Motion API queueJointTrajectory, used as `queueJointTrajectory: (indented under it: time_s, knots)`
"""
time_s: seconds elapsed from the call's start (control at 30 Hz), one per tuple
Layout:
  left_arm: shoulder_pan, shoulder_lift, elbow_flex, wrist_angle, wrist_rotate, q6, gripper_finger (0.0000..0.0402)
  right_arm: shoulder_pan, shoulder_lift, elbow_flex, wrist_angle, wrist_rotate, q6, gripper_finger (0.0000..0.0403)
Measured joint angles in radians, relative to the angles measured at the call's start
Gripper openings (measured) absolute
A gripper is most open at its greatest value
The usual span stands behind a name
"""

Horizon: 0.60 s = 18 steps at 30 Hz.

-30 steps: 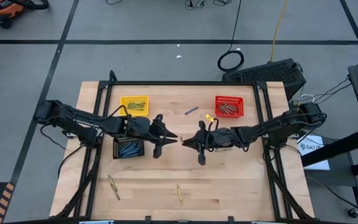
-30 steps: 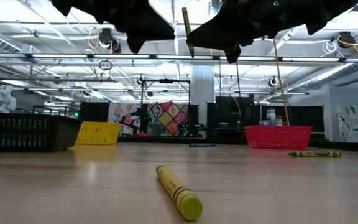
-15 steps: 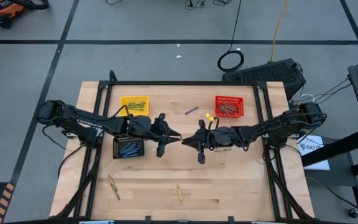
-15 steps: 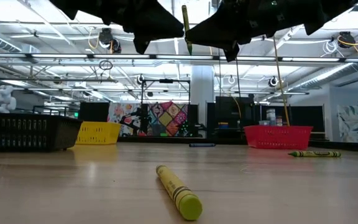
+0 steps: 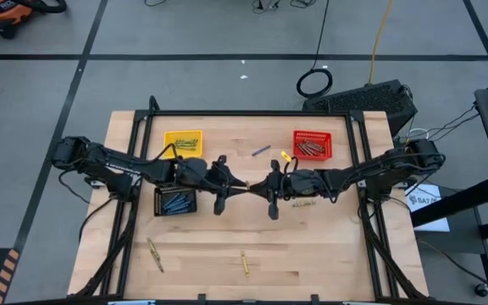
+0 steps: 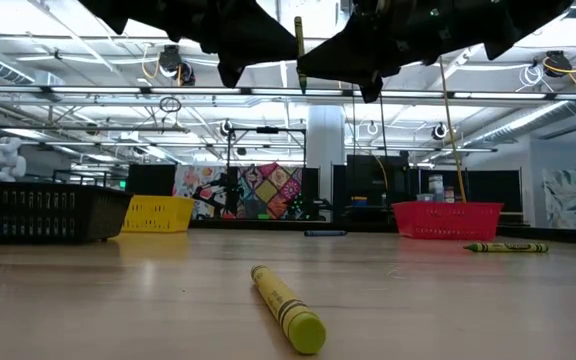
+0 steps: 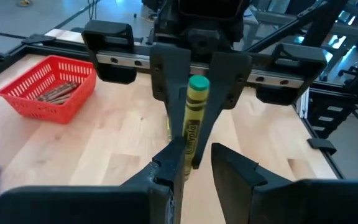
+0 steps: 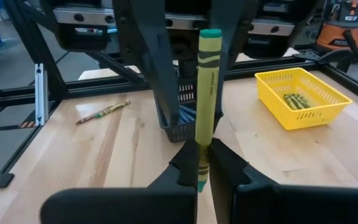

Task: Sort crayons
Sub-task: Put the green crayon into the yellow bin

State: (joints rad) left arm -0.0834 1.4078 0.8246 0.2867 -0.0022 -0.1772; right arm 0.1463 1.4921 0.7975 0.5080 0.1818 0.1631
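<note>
Now, progress: sorting looks mostly done; all three baskets hold crayons, a few lie loose, and one is mid-handover between the arms.

High view: left gripper [image 5: 237, 185] and right gripper [image 5: 257, 187] meet nose to nose at mid-table. Yellow basket [image 5: 183, 142] holds yellow-green sticks; red basket [image 5: 313, 144] holds brownish ones; black basket [image 5: 174, 202] holds blue ones. Loose on the table [image 5: 329, 254]: a blue crayon [image 5: 261, 151] between the yellow and red baskets, a yellow one [image 5: 285, 158] under the right arm, two more, [image 5: 154, 253] and [image 5: 245, 263], near the front edge.

Low view: held crayon [image 6: 298, 52] hangs upright between the dark grippers, well above the table. One front crayon [image 6: 288, 308] lies close to the camera.

Left wrist view: left fingers [image 7: 166, 168] stand apart around the lower end of the held crayon [image 7: 193, 124]; whether they touch it I cannot tell.

Right wrist view: right gripper [image 8: 199, 163] is clenched on the yellow-green crayon [image 8: 207, 93], holding it upright.

Left to do: bin this crayon, likely in the yellow basket, then the four loose ones.
</note>
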Motion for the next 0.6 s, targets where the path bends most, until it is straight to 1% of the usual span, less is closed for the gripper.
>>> queueJointTrajectory:
  time_s: [0.6]
  knots:
    - [0.034, 0.011, 0.000, 0.104, 0.010, 0.007, 0.0084, -0.011, 0.000, 0.000, -0.001, 0.001, 0.000, 0.0000]
